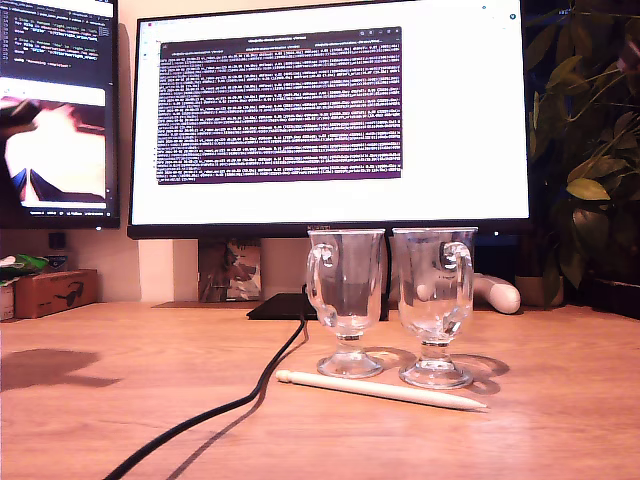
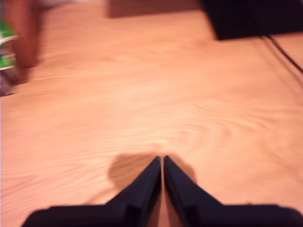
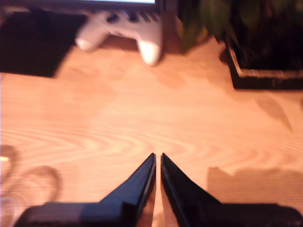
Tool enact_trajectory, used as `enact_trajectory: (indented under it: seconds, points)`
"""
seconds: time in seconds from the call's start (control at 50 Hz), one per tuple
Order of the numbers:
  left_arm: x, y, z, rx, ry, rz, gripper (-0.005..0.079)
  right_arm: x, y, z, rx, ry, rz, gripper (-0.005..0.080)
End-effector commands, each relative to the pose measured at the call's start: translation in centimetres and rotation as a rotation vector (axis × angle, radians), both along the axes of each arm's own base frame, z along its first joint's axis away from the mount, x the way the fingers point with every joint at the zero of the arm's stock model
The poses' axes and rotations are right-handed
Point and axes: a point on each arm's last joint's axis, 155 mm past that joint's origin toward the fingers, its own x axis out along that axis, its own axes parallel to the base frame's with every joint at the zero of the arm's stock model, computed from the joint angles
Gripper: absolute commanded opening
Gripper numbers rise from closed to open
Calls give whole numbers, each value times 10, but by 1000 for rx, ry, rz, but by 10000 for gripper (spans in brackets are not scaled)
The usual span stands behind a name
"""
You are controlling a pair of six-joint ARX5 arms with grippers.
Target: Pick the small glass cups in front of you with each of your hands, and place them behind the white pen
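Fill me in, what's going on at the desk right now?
Nothing is being held. Two glass cups stand upright side by side on the wooden desk, just behind the white pen as the exterior view shows it. My first gripper and my second gripper both hover over bare wood with jaws closed and empty. A black cable runs past the cups on the exterior view's left.

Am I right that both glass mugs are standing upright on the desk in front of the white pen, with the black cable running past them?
Not quite: in the exterior view both glass mugs stand upright behind the white pen, not in front of it. The black cable does run past them.
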Motion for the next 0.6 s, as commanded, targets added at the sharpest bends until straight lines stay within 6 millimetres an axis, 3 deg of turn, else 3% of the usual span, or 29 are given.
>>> enact_trajectory:
  seconds: [0.0,0.34,0.58]
  points:
    - [-3,5,-3,-1,-20,18,-19,2,-3,-5,1,-26,-7,-11]
    - [-23,7,-20,-52,-97,31,-19,-2,-8,-28,-1,-71,-18,-10]
    - [-44,8,-50,-58,-91,36,-19,-11,-5,-38,14,-146,-10,-11]
